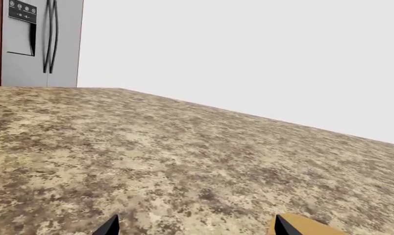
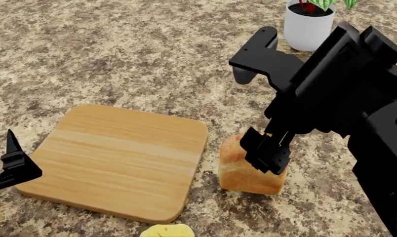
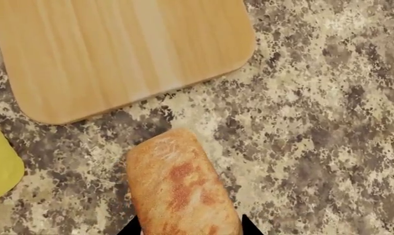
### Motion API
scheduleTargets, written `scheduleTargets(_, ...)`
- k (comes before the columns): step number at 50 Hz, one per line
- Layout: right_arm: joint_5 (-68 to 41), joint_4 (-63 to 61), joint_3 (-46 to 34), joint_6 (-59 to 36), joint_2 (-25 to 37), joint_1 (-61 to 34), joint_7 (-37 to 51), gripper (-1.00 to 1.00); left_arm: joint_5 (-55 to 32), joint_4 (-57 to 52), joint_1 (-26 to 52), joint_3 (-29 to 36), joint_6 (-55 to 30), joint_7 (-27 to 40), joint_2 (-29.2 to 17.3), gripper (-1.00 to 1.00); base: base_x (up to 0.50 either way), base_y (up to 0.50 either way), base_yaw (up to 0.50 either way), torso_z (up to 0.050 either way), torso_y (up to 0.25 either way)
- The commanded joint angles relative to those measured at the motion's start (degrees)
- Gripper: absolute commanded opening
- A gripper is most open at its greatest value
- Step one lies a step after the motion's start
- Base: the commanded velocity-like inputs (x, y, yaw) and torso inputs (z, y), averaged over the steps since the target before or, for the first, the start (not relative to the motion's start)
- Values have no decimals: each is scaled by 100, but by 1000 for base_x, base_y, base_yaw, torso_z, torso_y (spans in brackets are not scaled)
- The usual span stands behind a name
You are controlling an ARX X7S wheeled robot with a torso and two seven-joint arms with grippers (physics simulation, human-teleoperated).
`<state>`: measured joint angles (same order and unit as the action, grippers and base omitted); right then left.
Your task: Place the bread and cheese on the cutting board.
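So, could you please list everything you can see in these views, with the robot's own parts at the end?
cutting board: one, light-brown wood, flat on the counter, nothing on it.
bread: one, golden-brown loaf, on the counter just right of the board, not on it.
cheese: one, pale yellow, on the counter at the head view's bottom edge, near the board's front corner.
plant pot: one, white with green leaves, far right on the counter.
counter: one, speckled brown granite.
fridge: one, grey, beyond the counter in the left wrist view.
left gripper: black, open, left of the board, holding nothing.
right gripper: black, closed, fingers holding the bread.
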<state>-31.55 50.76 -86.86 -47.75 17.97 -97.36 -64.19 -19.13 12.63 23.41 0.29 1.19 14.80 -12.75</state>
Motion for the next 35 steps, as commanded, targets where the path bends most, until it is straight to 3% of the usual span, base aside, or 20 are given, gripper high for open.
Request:
scheduleTargets(1,-111,-321,-108,-150,166,101,-10,-100,-83,94,5,16,44,-6,-3,100,0,0,-3,0,0)
scheduleTargets(8,-239,-1233,38,-462,558,-56,371,-100,-138,43,-18,9,34,-10,-21,100,0,0,0,0,0)
scheduleTargets(15,-254,-1299,201,-359,507,-194,504,-100,-218,18,5,-3,40,-34,-21,100,0,0,0,0,0)
scheduleTargets(35,182,469,109,756,-525,-351,85,-100,-453,-77,18,-98,-28,8,-44,100,0,0,0,0,0)
